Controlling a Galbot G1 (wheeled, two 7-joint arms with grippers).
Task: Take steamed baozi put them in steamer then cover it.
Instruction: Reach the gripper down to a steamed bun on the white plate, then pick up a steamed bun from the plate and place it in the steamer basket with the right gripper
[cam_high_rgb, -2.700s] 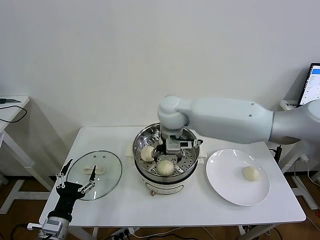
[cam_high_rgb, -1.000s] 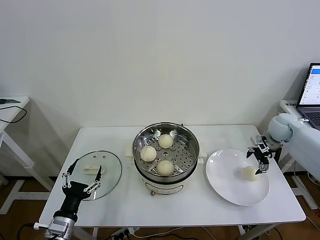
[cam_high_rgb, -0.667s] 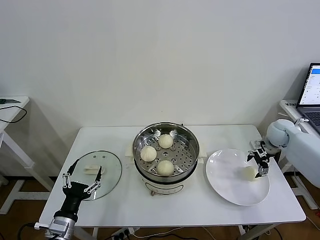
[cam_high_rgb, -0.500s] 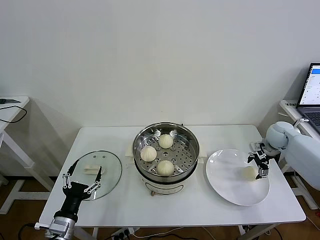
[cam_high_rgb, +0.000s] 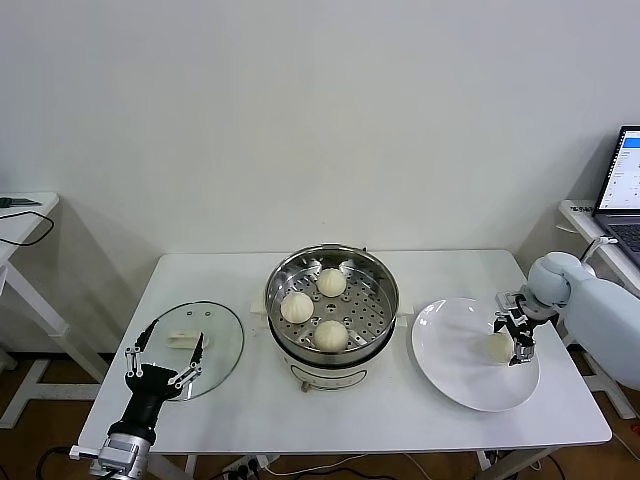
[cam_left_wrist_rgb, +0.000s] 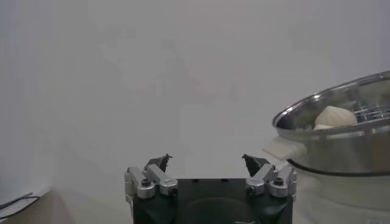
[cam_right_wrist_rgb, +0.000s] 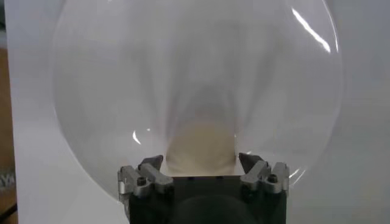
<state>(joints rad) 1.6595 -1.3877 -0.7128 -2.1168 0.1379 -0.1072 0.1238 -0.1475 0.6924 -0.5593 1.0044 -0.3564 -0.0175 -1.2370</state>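
Note:
Three steamed baozi (cam_high_rgb: 331, 282) lie in the shiny steamer (cam_high_rgb: 275, 285) at the table's middle. A fourth baozi (cam_high_rgb: 499, 347) sits on the white plate (cam_high_rgb: 455, 370) to its right. My right gripper (cam_high_rgb: 508, 341) is down over this baozi, open, one finger on each side and a small gap at both. The right wrist view shows that baozi (cam_right_wrist_rgb: 201, 146) between the fingertips of the right gripper (cam_right_wrist_rgb: 201, 161) on the plate (cam_right_wrist_rgb: 122, 79). My left gripper (cam_high_rgb: 172, 335) waits open at the front left, and the left gripper (cam_left_wrist_rgb: 207, 159) holds nothing in its wrist view, which faces the wall, with the steamer (cam_left_wrist_rgb: 341, 140) at the right edge.
A glass lid (cam_high_rgb: 190, 345) with a white knob lies flat on the table left of the steamer, just beyond the left gripper. A laptop (cam_high_rgb: 625, 180) stands on a side desk at the far right. Another small table (cam_high_rgb: 20, 215) is at the far left.
The right arm left the steamer, where a third baozi now lies, and swung to the plate. Over the last second its gripper sank around the plate's baozi. The left arm stayed put.

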